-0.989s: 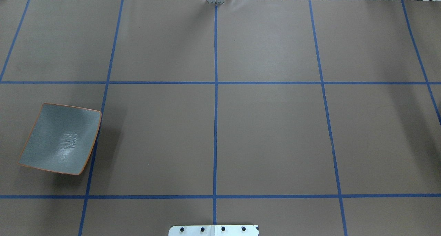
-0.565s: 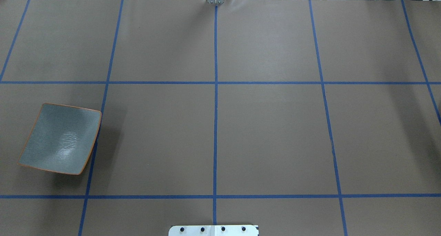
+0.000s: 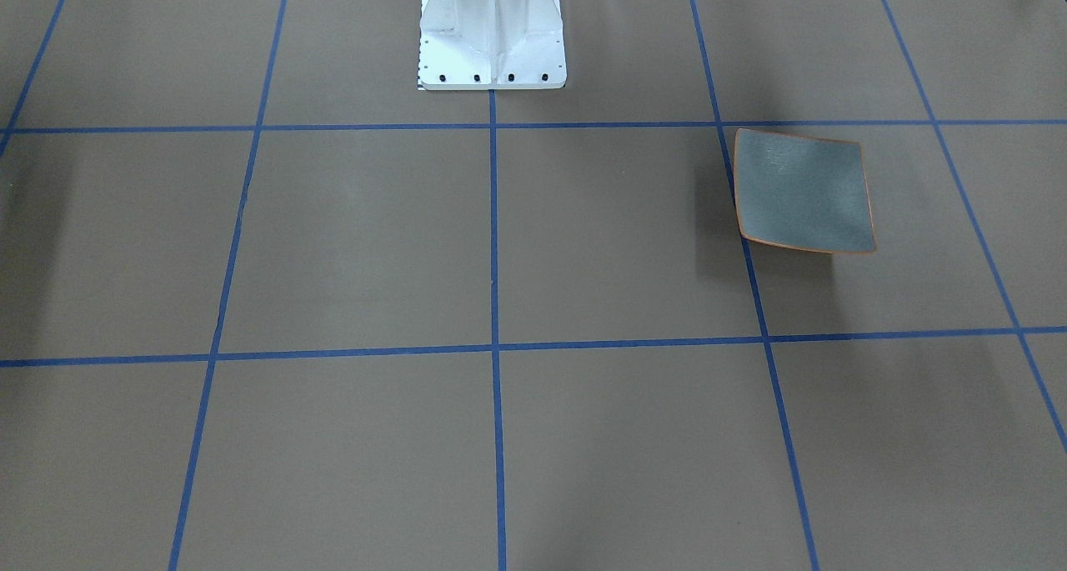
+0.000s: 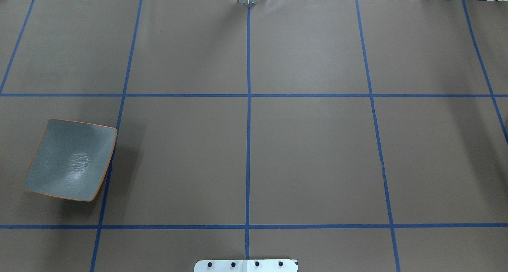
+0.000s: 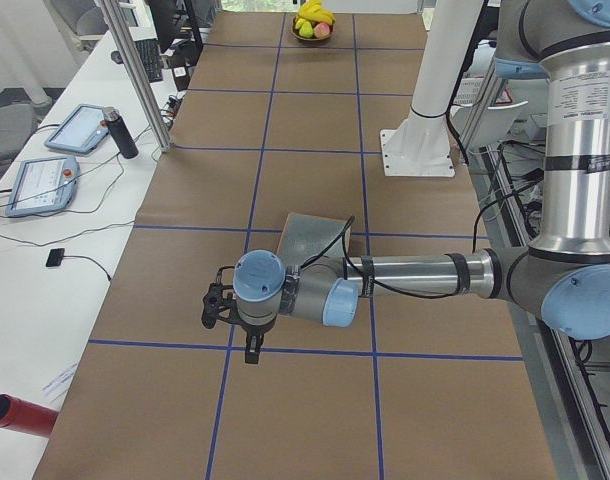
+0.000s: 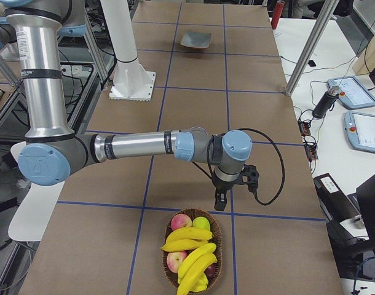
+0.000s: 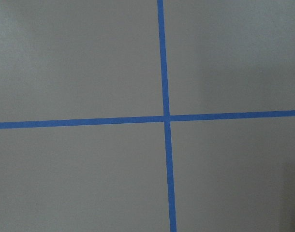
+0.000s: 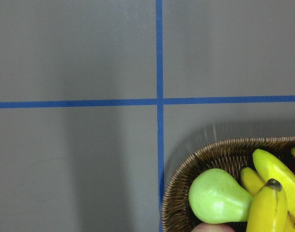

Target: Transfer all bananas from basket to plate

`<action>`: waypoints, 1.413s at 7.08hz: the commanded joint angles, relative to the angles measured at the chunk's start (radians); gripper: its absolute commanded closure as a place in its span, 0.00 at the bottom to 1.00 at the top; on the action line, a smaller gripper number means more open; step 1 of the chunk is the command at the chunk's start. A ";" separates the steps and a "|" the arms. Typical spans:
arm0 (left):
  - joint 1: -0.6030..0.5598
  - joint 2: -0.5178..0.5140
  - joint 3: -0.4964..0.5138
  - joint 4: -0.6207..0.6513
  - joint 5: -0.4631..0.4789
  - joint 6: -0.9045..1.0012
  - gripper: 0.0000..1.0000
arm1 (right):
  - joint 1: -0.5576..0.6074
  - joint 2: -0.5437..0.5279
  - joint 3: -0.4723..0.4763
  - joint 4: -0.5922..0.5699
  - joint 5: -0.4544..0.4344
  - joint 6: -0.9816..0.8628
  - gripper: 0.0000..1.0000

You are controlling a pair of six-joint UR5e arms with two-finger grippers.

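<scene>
The bananas [image 6: 192, 255] lie yellow and curved in a brown wicker basket [image 6: 169, 270] at the table's end near the right arm; in the right wrist view the bananas [image 8: 271, 193] and the basket [image 8: 186, 166] fill the lower right corner. The grey-blue, orange-rimmed plate [image 4: 69, 161] sits bare at the other end, and the plate [image 3: 802, 189] shows in the front view too. My right gripper [image 6: 221, 201] hangs just short of the basket. My left gripper [image 5: 252, 350] hovers over tape lines near the plate [image 5: 310, 235]. For both grippers, I cannot tell open or shut.
A green pear [image 8: 217, 195] and red apples [image 6: 181, 221] share the basket. The white robot pedestal [image 3: 492, 29] stands at the table's middle edge. Metal posts [image 5: 135, 70], tablets [image 5: 40, 185] and a red cylinder [image 5: 15, 415] are on the side desk.
</scene>
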 commanded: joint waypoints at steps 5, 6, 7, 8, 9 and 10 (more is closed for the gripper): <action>0.002 0.004 -0.002 -0.006 -0.014 0.000 0.00 | -0.056 -0.017 -0.106 0.132 -0.147 -0.008 0.00; 0.002 0.004 -0.002 -0.006 -0.014 0.001 0.00 | -0.069 -0.020 -0.112 0.130 -0.161 -0.011 0.00; 0.005 0.002 -0.001 -0.007 -0.014 0.001 0.00 | -0.079 -0.030 -0.114 0.130 -0.184 -0.011 0.00; 0.007 0.001 -0.001 -0.007 -0.014 0.001 0.00 | -0.089 -0.035 -0.123 0.132 -0.193 -0.011 0.00; 0.007 -0.002 -0.001 -0.007 -0.014 0.001 0.00 | -0.099 -0.036 -0.134 0.132 -0.195 -0.011 0.00; 0.012 -0.002 -0.001 -0.007 -0.014 0.001 0.00 | -0.107 -0.037 -0.152 0.135 -0.195 -0.018 0.00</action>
